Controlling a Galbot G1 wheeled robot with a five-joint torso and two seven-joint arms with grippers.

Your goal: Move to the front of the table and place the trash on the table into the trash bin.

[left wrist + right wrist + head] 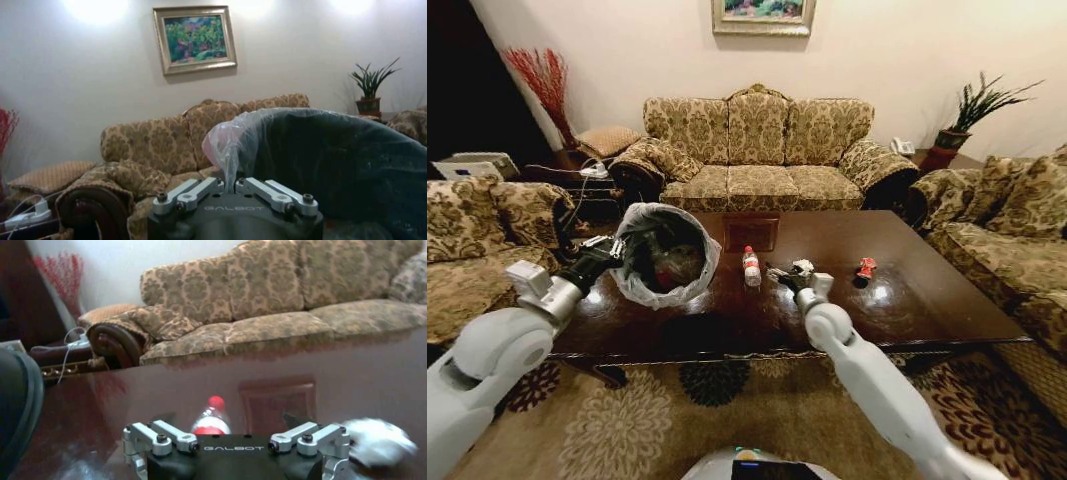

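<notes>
I see the large dark reddish-brown wooden table ahead, and my left gripper at 10 o'clock is clenched on the plastic-lined rim of the round dark trash bin, which is tilted toward me. At 12 o'clock stands the clear red-labelled bottle; my right gripper, released, sits between it and the white paper wad, with the small red wrapper at 2 o'clock.

dark reds and gold florals

glossy reddish-brown worktop; dark trash bin with whitish translucent liner; clear bottle, red cap and label; white paper wad; red wrapper; gold-brown floral sofa.
</notes>
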